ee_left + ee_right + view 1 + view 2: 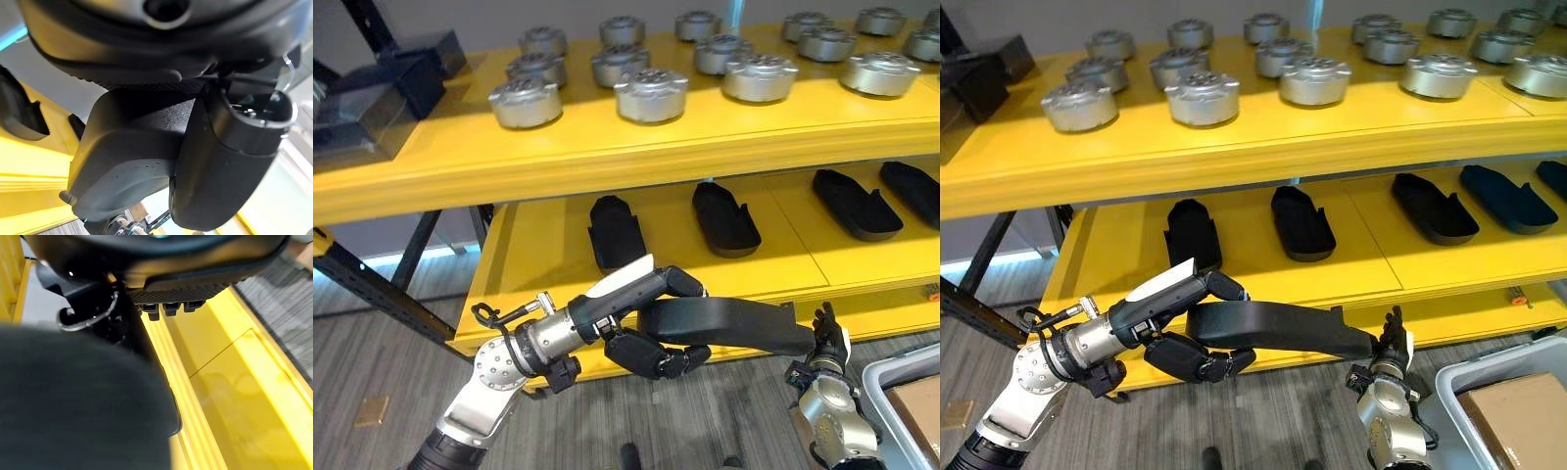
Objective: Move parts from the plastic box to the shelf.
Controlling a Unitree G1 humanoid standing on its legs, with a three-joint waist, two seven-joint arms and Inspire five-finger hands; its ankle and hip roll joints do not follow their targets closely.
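Low in the frame's left half, your left hand (pixel 646 328) has fingers and thumb curled round one end of a long black part (pixel 734 326), held level before the yellow shelf (pixel 607 157). At lower right, your right hand (pixel 827 343) meets its other end; its fingers are spread open. The plastic box (pixel 901 392) sits in the bottom-right corner.

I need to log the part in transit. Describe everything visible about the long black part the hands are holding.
The long black part is a matte, plastic-looking, elongated piece, held roughly level in front of the lower yellow shelf. The left hand curls round one end; the right hand meets the other end, its fingers spread open. It resembles the black parts already lying on that shelf.
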